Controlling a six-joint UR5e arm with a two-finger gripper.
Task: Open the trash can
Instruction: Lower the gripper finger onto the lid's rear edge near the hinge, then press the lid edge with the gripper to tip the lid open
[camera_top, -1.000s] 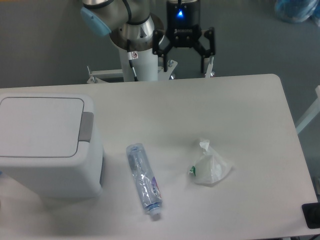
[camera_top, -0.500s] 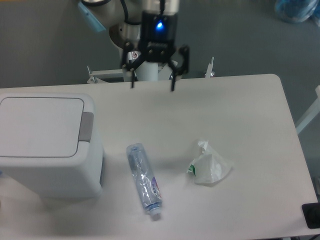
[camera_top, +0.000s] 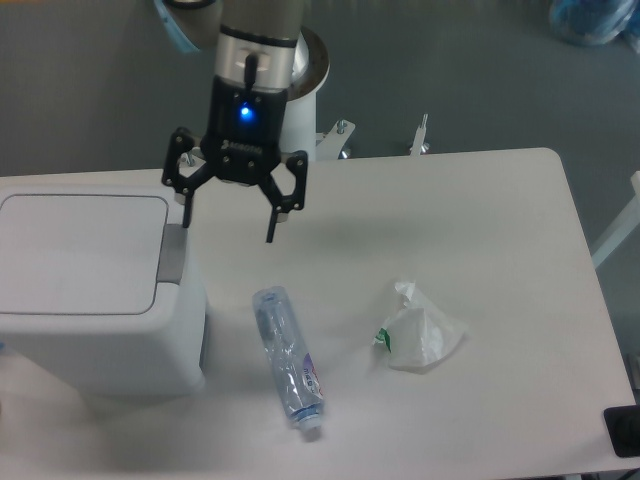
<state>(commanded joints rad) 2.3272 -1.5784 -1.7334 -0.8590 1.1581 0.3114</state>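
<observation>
The trash can (camera_top: 95, 290) sits at the left edge of the desk (camera_top: 480, 220), a large white box with rounded corners that runs off the left side of the view. Its flat rectangular lid (camera_top: 80, 252) lies closed and level, and the grey push tab (camera_top: 174, 254) sits on the lid's right side, facing the middle of the desk.

The pincer (camera_top: 228, 232) hangs above the desk just beside the can's upper right corner, pointing down, with a blue light glowing on its black body. Its jaws are spread wide and hold nothing. One finger (camera_top: 186, 214) ends just above the top end of the grey tab; whether it touches the can cannot be told. The other finger (camera_top: 271, 226) ends over bare desk to the right of the can. The arm (camera_top: 258, 40) rises from the pincer toward the far edge of the desk.

A crushed clear plastic bottle (camera_top: 288, 360) lies flat near the front edge, just right of the can and apart from it, its cap end toward the front edge. A crumpled clear plastic bag (camera_top: 418, 332) with a bit of green on it lies further right, about the middle of the desk, well apart from the bottle
</observation>
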